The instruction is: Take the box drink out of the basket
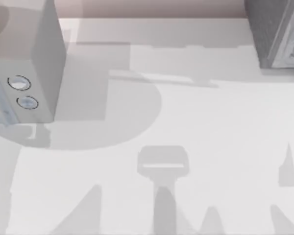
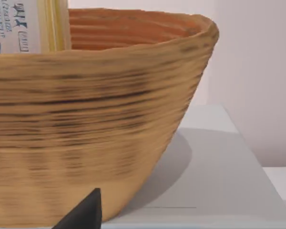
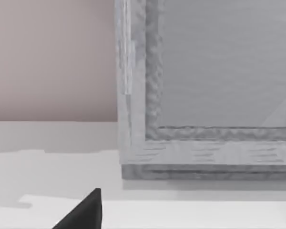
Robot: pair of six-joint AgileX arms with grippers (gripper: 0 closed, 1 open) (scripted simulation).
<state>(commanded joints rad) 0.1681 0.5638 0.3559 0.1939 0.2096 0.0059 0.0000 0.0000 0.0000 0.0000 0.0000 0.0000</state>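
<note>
- Your task has not started in any way that shows: the box drink (image 2: 31, 26) sits inside the basket (image 2: 86, 124), and nothing is gripping it.
- In the left wrist view you see the drink's pale label and yellow edge rising above the basket's near rim, against the wall on that side. Most of the carton is hidden behind the rim.
- The basket stands on the white box, with its ribbed inner wall visible past the drink.
- One dark fingertip of your left gripper (image 2: 83, 214) shows low in the left wrist view, in front of the basket's outer wall and below its rim. Whether its jaws are open or closed cannot be told.
- One dark fingertip of your right gripper (image 3: 83, 214) shows in the right wrist view, facing a grey framed block (image 3: 205, 95) on the counter, away from the basket. Its jaws cannot be read either.
- From above you see a white box (image 1: 24, 63) with two round buttons at the left of the counter and the grey block (image 1: 277, 32) at the far right.
- Everything is left: rise over the rim, close on the drink, lift it clear and set it on the counter.
</note>
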